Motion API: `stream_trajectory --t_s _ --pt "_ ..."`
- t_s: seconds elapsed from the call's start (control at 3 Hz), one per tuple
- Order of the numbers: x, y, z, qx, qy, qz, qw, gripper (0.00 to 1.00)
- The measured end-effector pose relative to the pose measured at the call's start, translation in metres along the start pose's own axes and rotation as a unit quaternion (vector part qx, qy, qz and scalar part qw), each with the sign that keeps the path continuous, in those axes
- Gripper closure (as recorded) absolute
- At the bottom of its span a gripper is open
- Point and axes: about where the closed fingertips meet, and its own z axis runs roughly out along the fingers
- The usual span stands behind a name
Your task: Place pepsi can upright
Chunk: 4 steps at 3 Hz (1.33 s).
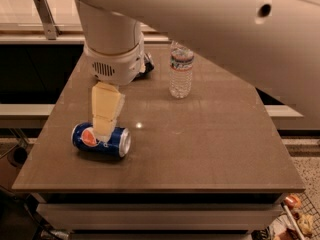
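The pepsi can (116, 141) lies on its side on the brown table (200, 149), near the front left, with its silver end facing right and its round logo to the left. My gripper (103, 131) hangs down from the big white arm directly over the can, and its cream tip overlaps the can's middle. I cannot tell whether it touches the can.
A clear plastic water bottle (180, 72) stands upright at the back middle of the table. A dark snack bag (148, 64) shows only partly behind the arm's wrist. A railing and a lower shelf run to the left. The table's front edge is close to the can.
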Motion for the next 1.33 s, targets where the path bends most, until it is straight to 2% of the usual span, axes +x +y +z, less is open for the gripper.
stream_trajectory --t_s 0.33,1.0,1.33 --pt "-0.008 0.012 0.000 -0.001 -0.004 -0.021 0.9998 0.00" --pt "-0.017 0.004 -0.001 -0.003 -0.012 -0.022 0.9997 0.00" --pt "-0.033 0.002 0.010 -0.015 -0.012 -0.032 0.9993 0.00"
